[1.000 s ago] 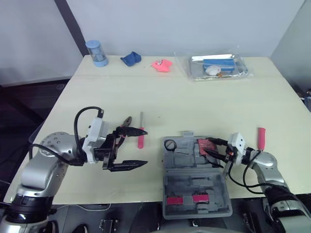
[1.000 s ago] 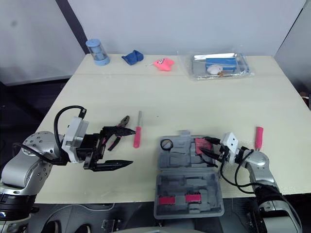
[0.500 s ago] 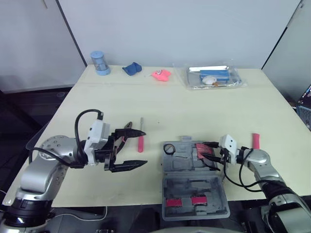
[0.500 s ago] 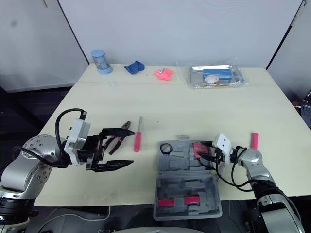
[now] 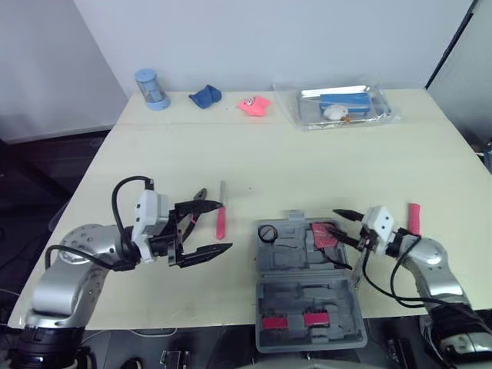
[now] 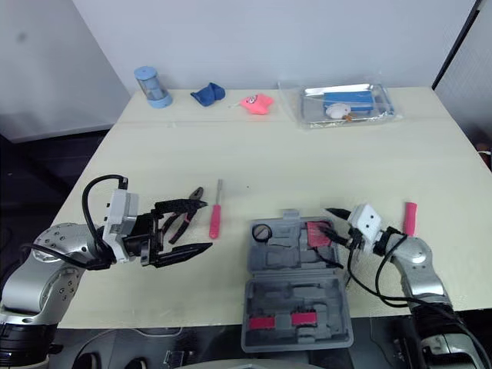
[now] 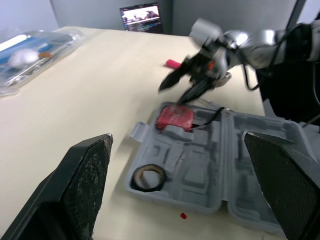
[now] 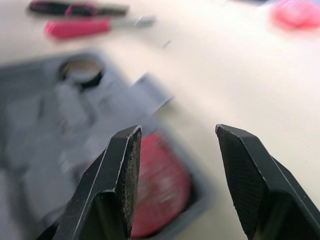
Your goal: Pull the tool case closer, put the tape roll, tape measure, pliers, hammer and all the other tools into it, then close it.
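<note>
Over the left part of the pale, smooth surface (image 5: 307, 161), the left hand (image 5: 226, 225) hangs well up with its two black fingers spread wide apart, holding nothing. The fingers point to the right, toward the case. Just behind its upper finger lie the pliers (image 5: 201, 192). Their long axis runs on a diagonal, with the metal nose pointing away from the robot and a little right, and the dark handles toward the left hand; I cannot tell if the finger touches them. Just beside them on the right lies the screwdriver (image 5: 221, 227), almost straight away from the robot, the thin metal shaft to the far side and the pink handle to the near side.

Near the middle stands the tool case (image 5: 296, 257), of grey moulded plastic, lying open and flat. Its long axis goes away from the robot, and the lid half reaches the near edge of the surface. In the far half, the tape roll (image 5: 268, 231), a small dark ring, sits in the left corner, and the red tape measure (image 5: 323, 233) sits in the right corner.

The right hand (image 5: 338, 223) is just above the tape measure, fingers parted, gripping nothing, pointing left. On the far side of this arm lies a red-handled tool (image 5: 413, 218), its handle pointing away from the robot; the rest is hidden.
</note>
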